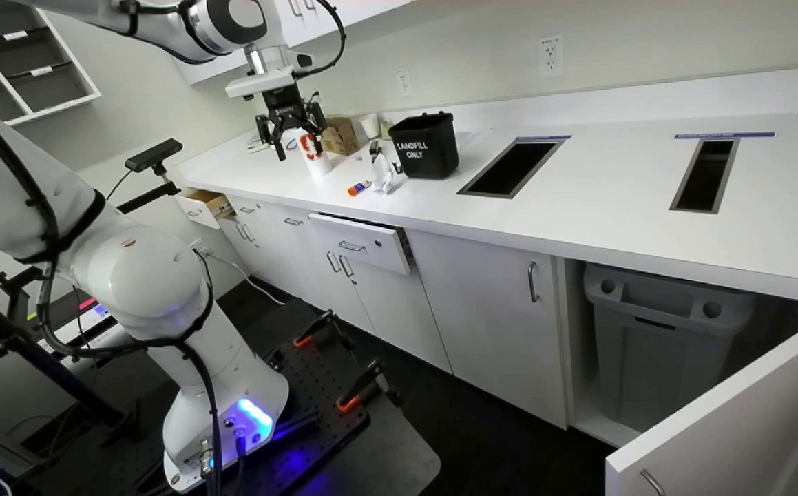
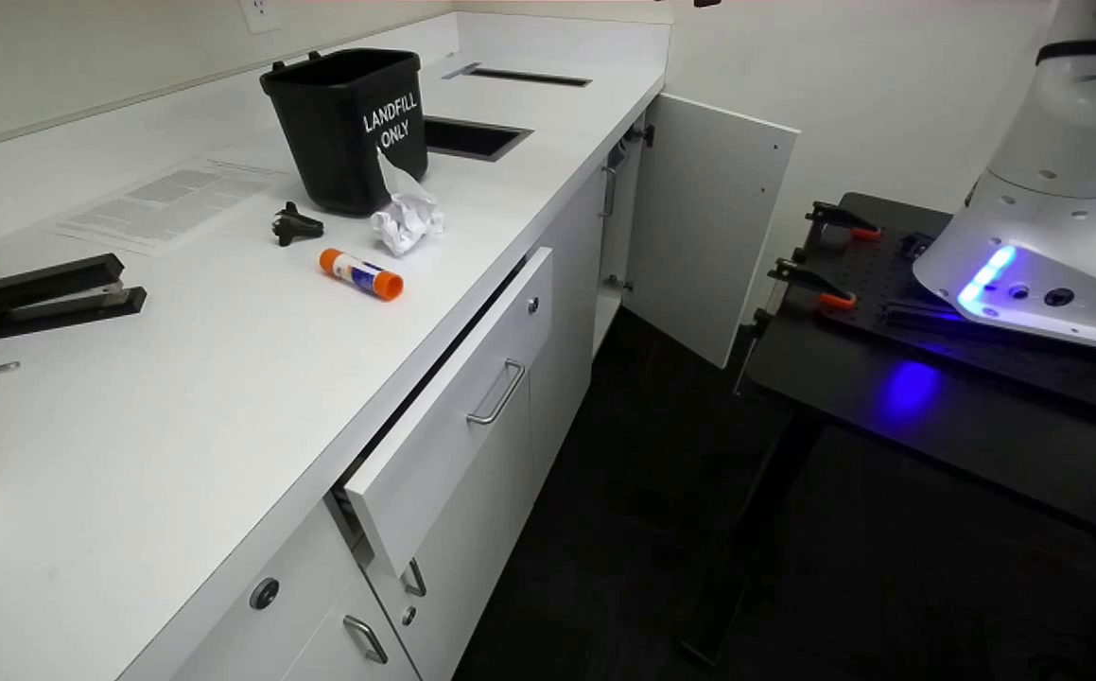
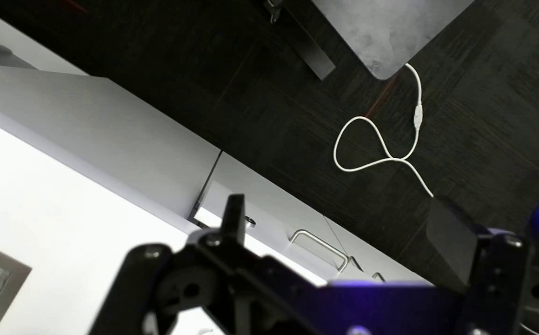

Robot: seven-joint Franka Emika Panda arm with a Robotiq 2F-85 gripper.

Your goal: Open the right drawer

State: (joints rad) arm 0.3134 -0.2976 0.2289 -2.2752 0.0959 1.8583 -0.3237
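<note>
The right drawer has a flat white front under the counter, showing in both exterior views [image 1: 388,252] [image 2: 436,462] and in the wrist view [image 3: 269,228]. It stands a little way out, with a narrow dark gap behind its front; its box sides are mostly hidden. Its slim metal handle [image 2: 497,395] also shows in the wrist view [image 3: 324,244]. My gripper [image 1: 300,147] is raised over the far part of the counter, apart from the drawer. Its fingers are spread wide with nothing between them, also in the wrist view [image 3: 343,228].
A black landfill bin [image 1: 427,146], crumpled paper [image 2: 406,213], a glue stick [image 2: 360,274], a stapler [image 2: 37,293] and a white cylinder [image 1: 316,158] stand on the counter [image 1: 619,172]. A cabinet door [image 2: 713,218] stands open. Another drawer [image 1: 199,211] is open at the far end.
</note>
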